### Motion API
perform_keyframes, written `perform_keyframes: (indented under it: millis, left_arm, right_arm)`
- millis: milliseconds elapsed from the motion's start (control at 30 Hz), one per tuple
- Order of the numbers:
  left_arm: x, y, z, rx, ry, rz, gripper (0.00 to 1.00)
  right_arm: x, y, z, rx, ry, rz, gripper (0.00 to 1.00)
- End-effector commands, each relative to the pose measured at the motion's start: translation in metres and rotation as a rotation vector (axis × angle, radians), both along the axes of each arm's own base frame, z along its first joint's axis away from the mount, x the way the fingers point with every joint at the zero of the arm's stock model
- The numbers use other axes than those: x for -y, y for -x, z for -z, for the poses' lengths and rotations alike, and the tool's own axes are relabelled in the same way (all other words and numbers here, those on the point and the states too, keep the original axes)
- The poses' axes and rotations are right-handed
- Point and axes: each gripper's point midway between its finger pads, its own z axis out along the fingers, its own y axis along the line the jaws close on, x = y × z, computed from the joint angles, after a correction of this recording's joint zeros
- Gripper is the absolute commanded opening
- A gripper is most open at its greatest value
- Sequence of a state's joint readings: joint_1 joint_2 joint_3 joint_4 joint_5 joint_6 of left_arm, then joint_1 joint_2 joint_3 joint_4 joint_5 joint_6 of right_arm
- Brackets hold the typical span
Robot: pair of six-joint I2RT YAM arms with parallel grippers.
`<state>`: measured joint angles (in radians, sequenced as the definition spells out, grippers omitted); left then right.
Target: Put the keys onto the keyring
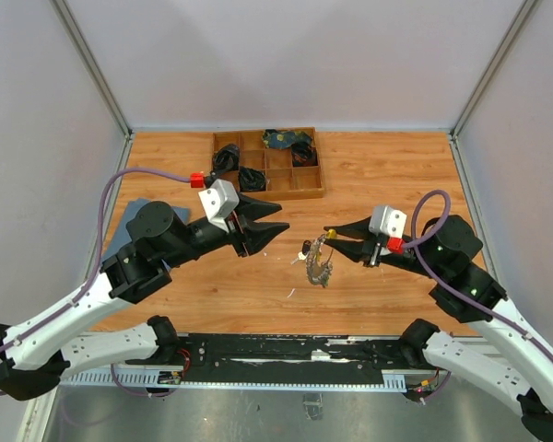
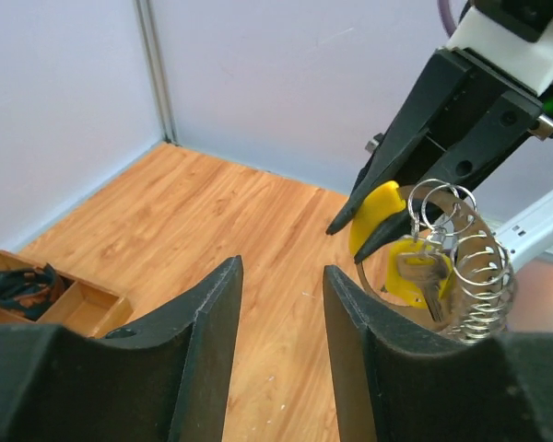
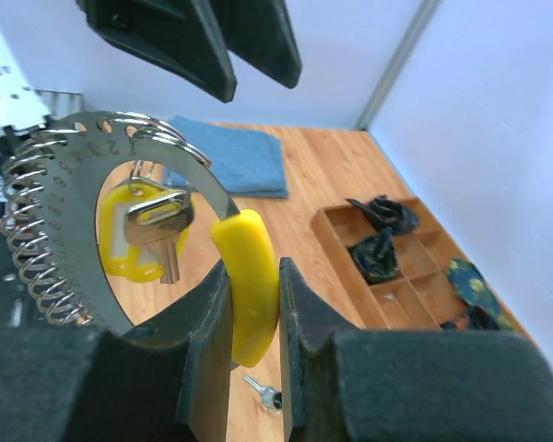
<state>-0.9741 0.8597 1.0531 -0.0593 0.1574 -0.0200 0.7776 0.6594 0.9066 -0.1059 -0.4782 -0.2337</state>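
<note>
My right gripper (image 1: 330, 232) is shut on the yellow piece (image 3: 249, 276) of the keyring (image 3: 83, 129), holding the metal loop upright above the table's middle. A silvery key (image 3: 157, 226) with a yellow tag hangs on the loop, and a coil of small wire rings (image 3: 28, 239) runs along one side. One loose key (image 3: 265, 393) with a dark head lies on the wood below. My left gripper (image 1: 275, 221) hovers just left of the keyring (image 1: 318, 261), open, with nothing between its fingers (image 2: 217, 304). In the left wrist view the keyring (image 2: 461, 267) sits beyond my right-hand finger.
A wooden compartment tray (image 1: 313, 193) holding dark bundled items stands at the back centre. A folded blue cloth (image 1: 138, 216) lies at the left, partly under the left arm. White walls close in the table on three sides.
</note>
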Motion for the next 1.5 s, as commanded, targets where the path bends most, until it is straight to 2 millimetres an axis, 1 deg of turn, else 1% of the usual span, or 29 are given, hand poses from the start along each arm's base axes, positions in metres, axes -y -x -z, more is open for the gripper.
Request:
perform_keyframes:
  millis: [0,100,167,367,533,633,800,1033,1100,1200,1333,1467]
  left_arm:
    - [-0.012,0.005,-0.024,0.082,0.051,-0.041,0.46]
    - [-0.015,0.007,-0.023,0.092,0.042,-0.062,0.46]
    - [-0.016,0.009,-0.022,0.096,0.029,-0.086,0.44]
    - [-0.008,0.007,-0.011,0.128,-0.041,-0.193,0.40]
    - [-0.013,0.003,-0.011,0.183,-0.043,-0.268,0.40]
    - [-0.014,0.005,-0.013,0.212,-0.030,-0.261,0.40]
    - [-0.006,0.016,-0.013,0.270,-0.016,-0.218,0.40]
    - [-0.003,0.051,-0.016,0.447,0.026,-0.235,0.39]
    - [-0.003,0.057,-0.015,0.487,0.034,-0.250,0.39]
    - [-0.005,0.060,-0.016,0.523,0.051,-0.293,0.39]
    - [-0.010,0.055,-0.019,0.535,0.068,-0.356,0.38]
    - [-0.007,0.058,-0.025,0.556,0.078,-0.348,0.38]
  right_arm:
    - [-0.012,0.009,-0.011,-0.052,-0.053,-0.156,0.01]
    - [-0.013,0.004,-0.009,-0.117,-0.069,-0.215,0.01]
    - [-0.014,0.005,-0.008,-0.144,-0.073,-0.254,0.00]
    - [-0.016,0.011,-0.004,-0.225,-0.056,-0.346,0.00]
    - [-0.014,0.018,-0.005,-0.258,-0.046,-0.383,0.01]
    - [-0.014,0.024,-0.003,-0.298,-0.030,-0.417,0.00]
    - [-0.013,0.030,-0.005,-0.327,-0.016,-0.442,0.01]
    - [-0.014,0.032,-0.007,-0.372,-0.004,-0.453,0.01]
    - [-0.014,0.032,-0.009,-0.377,-0.004,-0.454,0.00]
    - [-0.013,0.034,-0.010,-0.386,0.000,-0.465,0.01]
    - [-0.013,0.037,-0.009,-0.397,0.005,-0.474,0.00]
    - [-0.012,0.038,-0.008,-0.404,0.008,-0.478,0.01]
